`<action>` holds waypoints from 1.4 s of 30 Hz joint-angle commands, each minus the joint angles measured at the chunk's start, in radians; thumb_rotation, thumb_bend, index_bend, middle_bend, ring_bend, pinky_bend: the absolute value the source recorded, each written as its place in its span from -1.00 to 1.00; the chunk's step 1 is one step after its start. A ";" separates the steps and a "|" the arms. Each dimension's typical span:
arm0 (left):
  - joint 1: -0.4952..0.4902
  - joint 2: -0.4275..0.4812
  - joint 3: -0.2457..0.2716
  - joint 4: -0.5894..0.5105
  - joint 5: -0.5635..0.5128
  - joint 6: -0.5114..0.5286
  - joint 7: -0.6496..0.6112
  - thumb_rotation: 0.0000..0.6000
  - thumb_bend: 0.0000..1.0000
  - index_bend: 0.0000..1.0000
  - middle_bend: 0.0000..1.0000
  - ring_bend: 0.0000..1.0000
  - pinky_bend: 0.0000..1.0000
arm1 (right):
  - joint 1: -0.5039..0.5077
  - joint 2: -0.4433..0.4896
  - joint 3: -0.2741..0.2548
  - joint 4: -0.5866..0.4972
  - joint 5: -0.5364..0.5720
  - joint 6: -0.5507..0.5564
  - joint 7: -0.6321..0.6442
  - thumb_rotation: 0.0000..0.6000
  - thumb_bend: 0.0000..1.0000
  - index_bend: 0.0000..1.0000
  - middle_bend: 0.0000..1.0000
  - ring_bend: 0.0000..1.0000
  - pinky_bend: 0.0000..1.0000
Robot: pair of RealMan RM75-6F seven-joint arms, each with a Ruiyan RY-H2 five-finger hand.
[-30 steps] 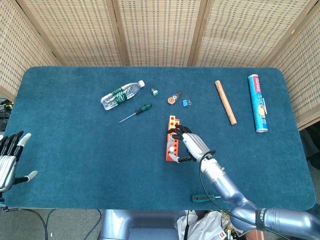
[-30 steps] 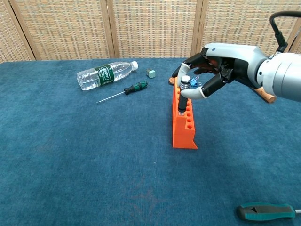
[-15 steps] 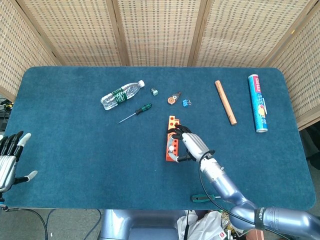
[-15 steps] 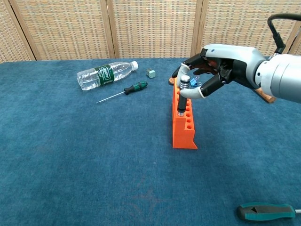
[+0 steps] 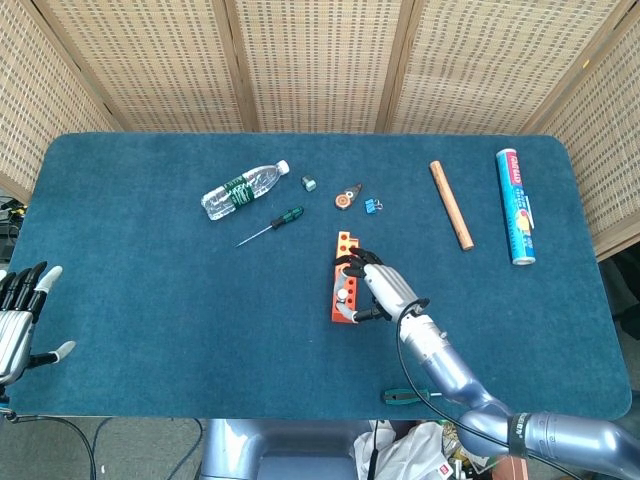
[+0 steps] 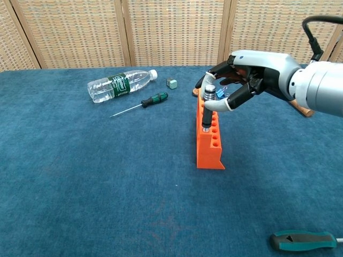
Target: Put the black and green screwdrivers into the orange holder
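Now right robot hand [image 6: 236, 80] holds black screwdriver [image 6: 207, 107] upright in orange holder [image 6: 210, 140].

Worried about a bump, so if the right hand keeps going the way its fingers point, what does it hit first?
Probably the black screwdriver standing in the orange holder; the right hand already pinches its top.

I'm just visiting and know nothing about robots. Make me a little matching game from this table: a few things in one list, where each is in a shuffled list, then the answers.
Things:
1. clear plastic water bottle
2. green-and-black-handled screwdriver with a thin shaft
3. black-handled screwdriver with a silver cap
4. teal-handled tool

Places:
A. standing upright in the orange holder, under the right hand
B. lying at the near edge of the table
C. lying on its side, farthest left
D. lying flat just in front of the bottle

Pairs: 1-C, 2-D, 3-A, 4-B
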 commanded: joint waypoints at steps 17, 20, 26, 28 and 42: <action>-0.001 -0.001 0.001 0.000 0.001 -0.001 0.002 1.00 -1.00 -1.00 -1.00 -1.00 -1.00 | -0.002 0.016 0.001 -0.003 -0.031 -0.021 0.036 1.00 -0.17 -0.30 -0.60 -1.00 -1.00; -0.001 -0.002 0.001 0.000 0.000 -0.001 0.003 1.00 -1.00 -1.00 -1.00 -1.00 -1.00 | -0.003 0.018 0.001 -0.006 -0.032 -0.018 0.035 1.00 -0.17 -0.32 -0.62 -1.00 -1.00; 0.000 -0.002 0.001 0.000 0.001 0.001 0.005 1.00 -1.00 -1.00 -1.00 -1.00 -1.00 | -0.017 0.034 0.000 -0.024 -0.082 -0.006 0.060 1.00 -0.40 -0.73 -0.91 -1.00 -1.00; 0.000 -0.002 0.002 0.000 0.001 0.001 0.005 1.00 -1.00 -1.00 -1.00 -1.00 -1.00 | -0.024 0.042 0.001 -0.030 -0.110 0.005 0.072 1.00 -0.48 -0.87 -0.99 -1.00 -1.00; 0.007 0.007 0.003 -0.003 0.010 0.016 -0.013 1.00 -1.00 -1.00 -1.00 -1.00 -1.00 | -0.106 0.117 -0.084 -0.025 -0.393 0.145 0.071 1.00 -0.17 -0.83 -1.00 -1.00 -1.00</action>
